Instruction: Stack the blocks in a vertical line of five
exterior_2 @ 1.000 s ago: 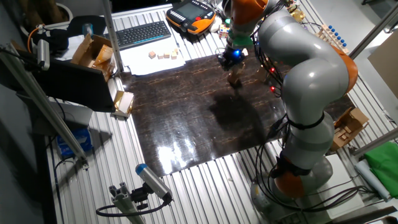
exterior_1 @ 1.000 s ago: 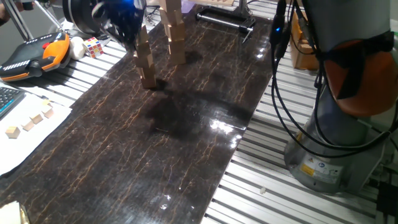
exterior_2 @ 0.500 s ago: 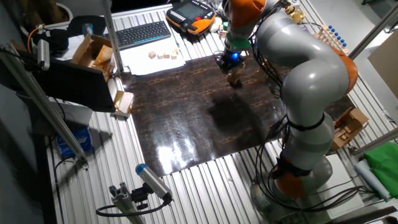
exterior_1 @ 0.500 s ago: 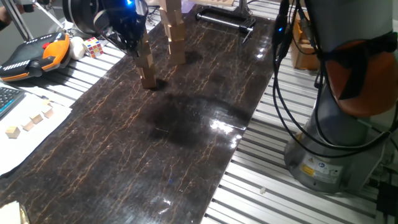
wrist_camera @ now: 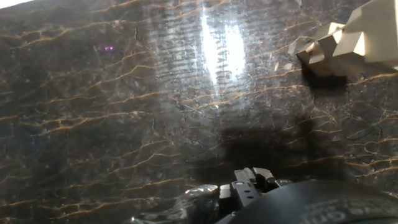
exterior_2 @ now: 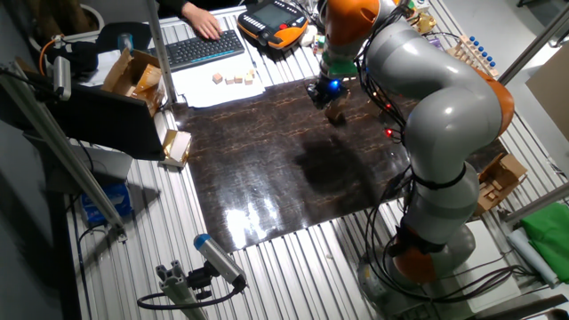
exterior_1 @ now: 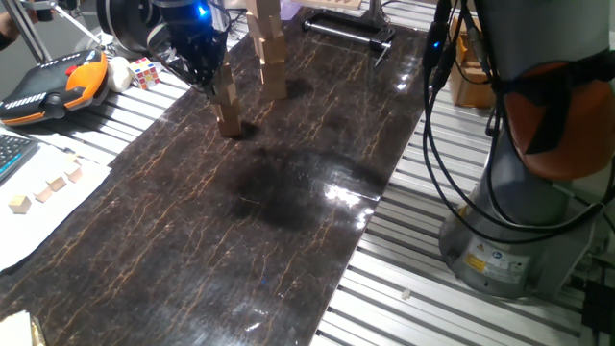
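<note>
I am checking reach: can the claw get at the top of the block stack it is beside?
Probably yes: the claw is right at the top of the block stack, nothing between them.

arm reaching across, gripper [exterior_1: 206,65] pointing down

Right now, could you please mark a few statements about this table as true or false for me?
1. A block stack stands on the dark mat. True.
2. The Rubik's cube sits on top of that stack. False: it lies off the mat, on the slatted table beside the orange pendant.
3. A person's hand is at the keyboard. True.
4. The small cubes on the white paper are piled into a tower. False: they lie side by side in a row.
</note>
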Controlling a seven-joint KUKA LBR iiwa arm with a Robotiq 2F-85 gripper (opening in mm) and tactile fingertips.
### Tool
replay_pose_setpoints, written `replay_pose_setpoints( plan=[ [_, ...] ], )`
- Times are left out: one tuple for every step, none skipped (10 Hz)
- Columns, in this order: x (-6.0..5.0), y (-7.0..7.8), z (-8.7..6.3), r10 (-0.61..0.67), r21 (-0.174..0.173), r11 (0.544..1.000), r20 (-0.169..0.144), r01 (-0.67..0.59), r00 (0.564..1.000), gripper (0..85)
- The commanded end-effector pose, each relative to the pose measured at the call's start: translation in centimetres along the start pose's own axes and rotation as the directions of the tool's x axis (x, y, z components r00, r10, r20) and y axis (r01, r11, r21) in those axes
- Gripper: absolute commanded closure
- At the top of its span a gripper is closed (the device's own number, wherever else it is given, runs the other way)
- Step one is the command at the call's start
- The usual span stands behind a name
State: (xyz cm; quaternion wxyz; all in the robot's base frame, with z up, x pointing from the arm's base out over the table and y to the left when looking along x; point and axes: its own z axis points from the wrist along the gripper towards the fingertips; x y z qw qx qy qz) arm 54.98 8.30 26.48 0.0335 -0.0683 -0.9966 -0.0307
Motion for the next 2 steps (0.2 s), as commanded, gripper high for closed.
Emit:
replay_pose_setpoints(
  plan=[
    [-0.04, 0.03, 0.08, -0.002, 0.000, 1.000, 0.000, 0.002, 1.000, 84.3],
    [0.03, 0.08, 0.09, -0.002, 0.001, 1.000, -0.003, 0.002, 1.000, 84.3]
  ],
)
